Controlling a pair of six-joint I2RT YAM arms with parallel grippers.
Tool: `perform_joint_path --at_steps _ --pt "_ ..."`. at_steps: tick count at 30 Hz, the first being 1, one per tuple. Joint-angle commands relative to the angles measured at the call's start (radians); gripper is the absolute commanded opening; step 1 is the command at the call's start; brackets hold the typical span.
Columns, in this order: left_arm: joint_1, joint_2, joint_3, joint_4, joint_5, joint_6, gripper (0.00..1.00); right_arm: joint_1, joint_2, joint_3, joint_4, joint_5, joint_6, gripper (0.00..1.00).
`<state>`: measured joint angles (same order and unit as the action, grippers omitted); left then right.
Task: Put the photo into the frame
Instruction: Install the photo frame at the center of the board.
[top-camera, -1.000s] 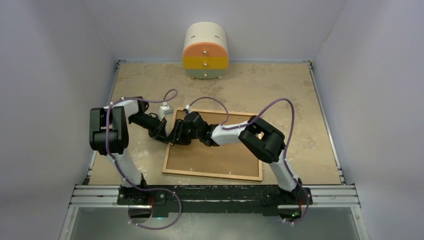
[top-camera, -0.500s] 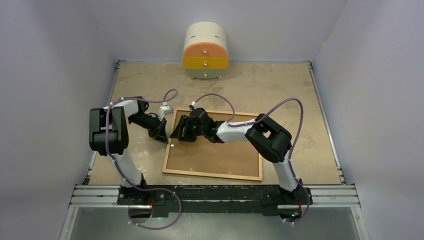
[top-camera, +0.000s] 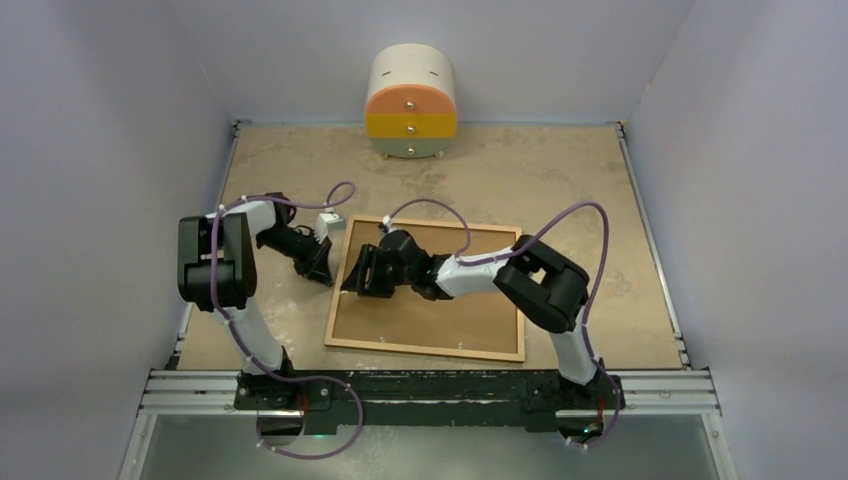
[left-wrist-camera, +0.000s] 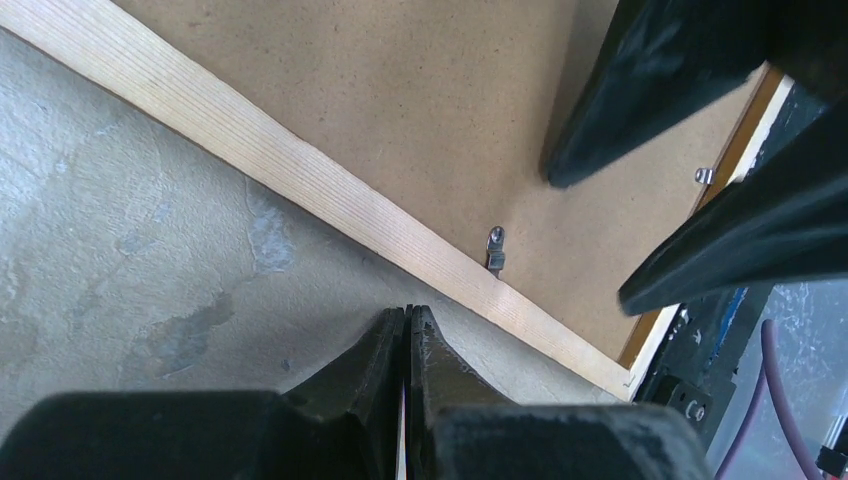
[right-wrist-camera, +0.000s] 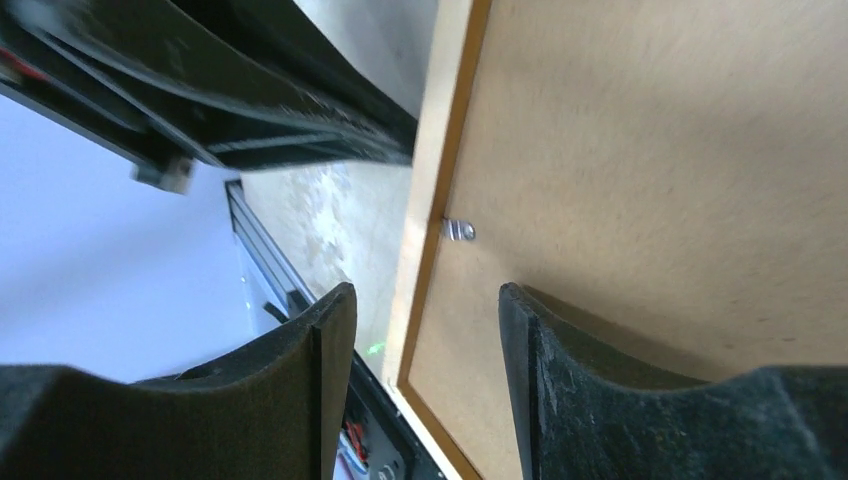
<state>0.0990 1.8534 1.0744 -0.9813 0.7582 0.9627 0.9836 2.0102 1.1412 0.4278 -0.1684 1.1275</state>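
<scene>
The frame (top-camera: 420, 350) lies face down on the table, its pale wood rail (left-wrist-camera: 300, 170) around a brown backing board (top-camera: 440, 315). The photo is hidden. My left gripper (top-camera: 327, 270) rests shut on the table just left of the frame's left rail, its tips (left-wrist-camera: 407, 315) pressed together short of a small metal tab (left-wrist-camera: 496, 247). My right gripper (top-camera: 353, 280) hovers open just inside the same left rail (right-wrist-camera: 425, 200), both fingers above the backing board (right-wrist-camera: 650, 150). Nothing lies between its fingers.
A small round drawer cabinet (top-camera: 411, 103) with orange and yellow fronts stands at the back wall. Metal rails (top-camera: 430, 390) run along the near edge, and walls close in the sides. The two grippers are close together at the frame's left rail.
My right gripper has opened wider and shifted a little along the frame's left edge. My left gripper has closed fully and stayed almost in place.
</scene>
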Motion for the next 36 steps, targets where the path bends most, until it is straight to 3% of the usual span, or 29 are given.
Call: perform_joint_path --at_steps 1,17,36 --pt "0.007 -0.009 -0.005 0.003 0.019 0.028 0.05 0.036 0.032 0.024 0.041 -0.034 0.029 0.56" --pt "0.007 -0.012 -0.004 -0.008 0.029 0.038 0.05 0.045 0.131 0.118 0.019 -0.024 0.051 0.51" --pt "0.007 -0.017 0.007 -0.036 0.035 0.059 0.05 0.042 0.141 0.138 0.012 -0.003 0.069 0.49"
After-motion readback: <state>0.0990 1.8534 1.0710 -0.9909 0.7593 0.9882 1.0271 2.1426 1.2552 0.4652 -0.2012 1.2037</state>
